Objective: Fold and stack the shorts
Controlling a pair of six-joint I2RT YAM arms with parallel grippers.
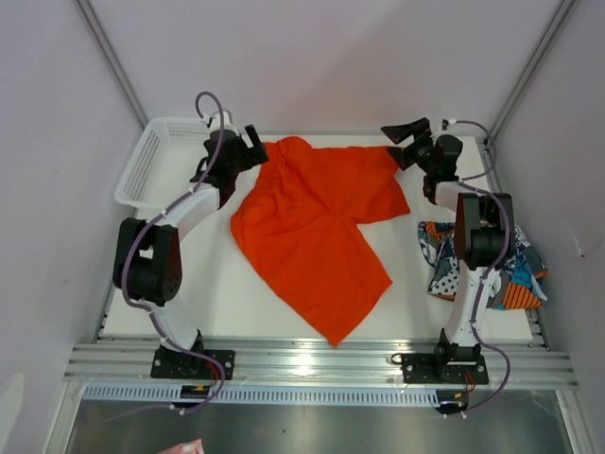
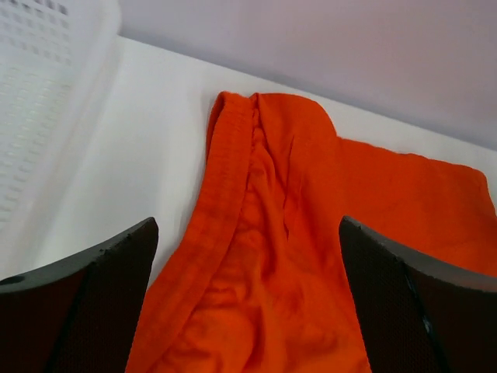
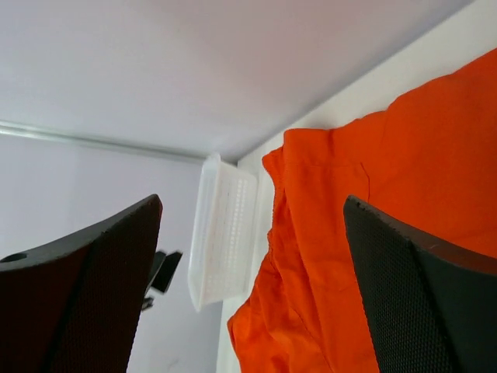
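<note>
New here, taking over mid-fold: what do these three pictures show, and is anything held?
Two robot arms are bolted at the near edge of the white table. The wide picture looks down from behind them; the other two come from a camera on each wrist. Plain bright orange cloth shorts lie spread, a blue, teal, orange and white print pair lies crumpled by the right arm, a white mesh plastic basket stands far left. The left end effector and right end effector are open at the orange shorts' far corners, holding nothing.
</note>
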